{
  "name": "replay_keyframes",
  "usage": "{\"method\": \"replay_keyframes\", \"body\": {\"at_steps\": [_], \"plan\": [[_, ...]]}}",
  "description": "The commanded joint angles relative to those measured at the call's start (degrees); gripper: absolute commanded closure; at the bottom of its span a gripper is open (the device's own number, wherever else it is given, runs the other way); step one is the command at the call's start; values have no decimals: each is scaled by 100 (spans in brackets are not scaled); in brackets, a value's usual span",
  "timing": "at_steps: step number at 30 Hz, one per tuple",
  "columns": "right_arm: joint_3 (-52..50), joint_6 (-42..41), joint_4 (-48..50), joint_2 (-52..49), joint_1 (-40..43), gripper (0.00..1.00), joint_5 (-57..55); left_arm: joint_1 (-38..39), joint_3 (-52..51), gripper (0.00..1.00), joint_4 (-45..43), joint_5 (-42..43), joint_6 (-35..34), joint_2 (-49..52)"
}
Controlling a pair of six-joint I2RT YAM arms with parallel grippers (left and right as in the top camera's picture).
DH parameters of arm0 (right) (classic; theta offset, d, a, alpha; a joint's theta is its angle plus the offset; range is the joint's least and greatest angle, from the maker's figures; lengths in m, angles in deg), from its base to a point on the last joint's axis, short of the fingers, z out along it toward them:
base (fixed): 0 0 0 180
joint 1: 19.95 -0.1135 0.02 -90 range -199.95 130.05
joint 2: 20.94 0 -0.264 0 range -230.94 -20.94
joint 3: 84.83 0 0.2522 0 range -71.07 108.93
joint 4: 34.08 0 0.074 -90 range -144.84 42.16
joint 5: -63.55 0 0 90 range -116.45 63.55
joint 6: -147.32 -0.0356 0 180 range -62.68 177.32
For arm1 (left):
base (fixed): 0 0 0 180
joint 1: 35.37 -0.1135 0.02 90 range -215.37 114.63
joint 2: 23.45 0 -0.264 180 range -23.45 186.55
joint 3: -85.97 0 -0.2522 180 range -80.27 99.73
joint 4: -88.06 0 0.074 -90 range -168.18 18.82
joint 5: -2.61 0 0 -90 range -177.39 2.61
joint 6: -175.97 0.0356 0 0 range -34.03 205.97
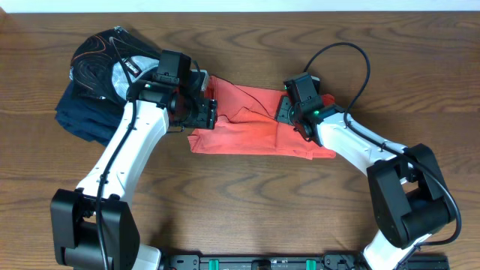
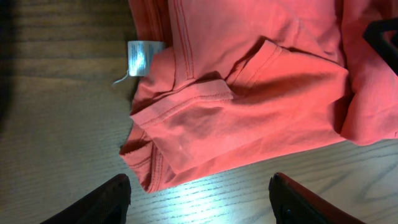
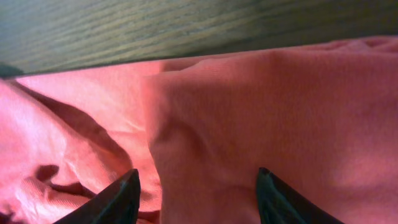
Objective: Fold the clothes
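The coral-red cotton T-shirt (image 1: 251, 131) lies on the brown wooden counter (image 1: 247, 210) in a long, lumpy strip, just under the left fingers (image 2: 102, 202) and the right fingers (image 3: 115, 199), both spread apart and holding nothing, so the folding looks partly done, with a neat small fold left to make.

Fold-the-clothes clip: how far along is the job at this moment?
Done: the coral T-shirt lies folded into a long band. In hand: nothing; the left tool and right tool hover open over it. Left: probably folding the band shorter and flattening its rumpled edges.
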Motion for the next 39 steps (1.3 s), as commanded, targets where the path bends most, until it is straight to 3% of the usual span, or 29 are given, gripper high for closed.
{"method": "replay_keyframes", "body": {"at_steps": [1, 3, 6, 8, 10, 12, 15, 22, 26, 37, 39], "plan": [[96, 844, -175, 459, 223, 45, 149, -13, 94, 27, 85, -52, 37, -52], [96, 1152, -435, 855, 389, 52, 372, -13, 92, 27, 138, -50, 37, -52], [96, 1185, -929, 1252, 575, 92, 492, -11, 90, 27, 177, -44, 33, -52], [96, 1182, -1366, 1342, 647, 99, 490, 4, 87, 31, 205, 140, 37, -52], [83, 1182, -1781, 1325, 723, 99, 474, 83, 83, 48, 214, 616, 129, -48], [4, 1130, -2057, 1250, 820, 99, 369, 260, 79, 57, 192, 1113, 376, -26], [-232, 946, -2085, 1047, 1027, 99, 337, 710, 24, 56, -35, 1215, 426, 2], [-726, 640, -2138, 332, 1460, 99, 651, 1797, -188, 39, -1049, 1126, 424, 107], [-852, 643, -2203, 177, 1517, 99, 568, 2135, -188, 37, -1392, 1001, 387, 442], [-857, 815, -2312, 328, 1534, 99, 485, 2651, -188, 38, -2343, 953, 269, 1672], [-857, 820, -2337, 328, 1534, 99, 483, 2651, -188, 49, -2216, 953, 269, 1836]]}}
